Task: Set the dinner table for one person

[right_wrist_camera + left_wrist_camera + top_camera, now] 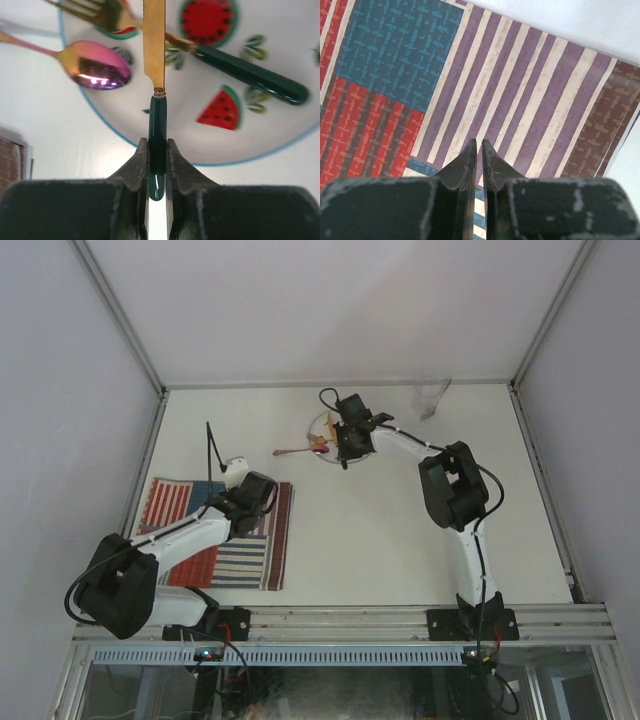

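My right gripper is shut on the dark green handle of a gold-bladed knife, which points out over a white watermelon-print plate. A gold fork with a green handle lies across the plate, and an iridescent spoon rests over its left rim. From above, the right gripper covers most of the plate at the back middle of the dinner table. My left gripper is shut on nothing, just above the striped placemat.
The striped placemat lies at the near left, under the left arm. A clear glass stands at the back right, near the rail. Aluminium rails edge the table, and walls close it in on both sides.
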### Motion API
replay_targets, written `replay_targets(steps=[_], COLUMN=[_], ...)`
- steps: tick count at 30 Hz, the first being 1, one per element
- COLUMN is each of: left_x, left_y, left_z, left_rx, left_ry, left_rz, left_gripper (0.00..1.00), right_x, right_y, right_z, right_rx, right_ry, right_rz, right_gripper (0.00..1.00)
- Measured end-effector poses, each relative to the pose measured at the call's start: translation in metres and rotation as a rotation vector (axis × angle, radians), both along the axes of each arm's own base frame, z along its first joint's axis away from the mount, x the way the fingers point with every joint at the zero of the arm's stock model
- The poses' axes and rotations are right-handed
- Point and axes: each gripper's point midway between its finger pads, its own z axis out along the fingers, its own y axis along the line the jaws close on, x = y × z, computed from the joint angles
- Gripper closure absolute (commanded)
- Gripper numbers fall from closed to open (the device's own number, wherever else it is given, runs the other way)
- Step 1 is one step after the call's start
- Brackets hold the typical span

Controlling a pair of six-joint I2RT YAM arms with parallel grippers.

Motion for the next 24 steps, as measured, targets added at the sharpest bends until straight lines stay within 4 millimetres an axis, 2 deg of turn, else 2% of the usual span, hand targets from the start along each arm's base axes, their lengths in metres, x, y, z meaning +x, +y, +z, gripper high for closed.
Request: replay_targets(steps=[2, 6, 12, 17, 21, 24], left_x=[0.000, 0.001, 0.008, 0.044, 0.067, 0.092], left_y=[0.000, -0.001, -0.005, -0.038, -0.066, -0.086], left_z=[-0.003, -0.008, -0.007, -0.003, 0.001, 0.010], left_rx=[0.006, 0.014, 0.028, -0.001, -0.052, -0.076], left_ry=[0.010, 0.025, 0.028, 0.014, -0.002, -0.025], left_rz=[0.000, -0.002, -0.030, -0.123, -0.195, -0.231], left_gripper=[0.89, 0.88, 0.86, 0.81, 0.81, 0.81], right_x=[0.003, 0.011, 0.005, -0.002, -0.009, -0.009], right_y=[-0.017, -0.035, -0.040, -0.057, -0.085, -0.109], right_z=[0.004, 0.010, 0.002, -0.003, 0.000, 0.004], right_rx=[-0.011, -0.008, -0.026, -0.051, -0.065, -0.068], right_ry=[-0.003, -0.011, 0.004, -0.002, 0.007, 0.006], right_rz=[-0.030, -0.068, -0.071, -0.099, -0.146, -0.193], right_gripper=[1.00, 1.00, 1.00, 1.00, 1.00, 1.00])
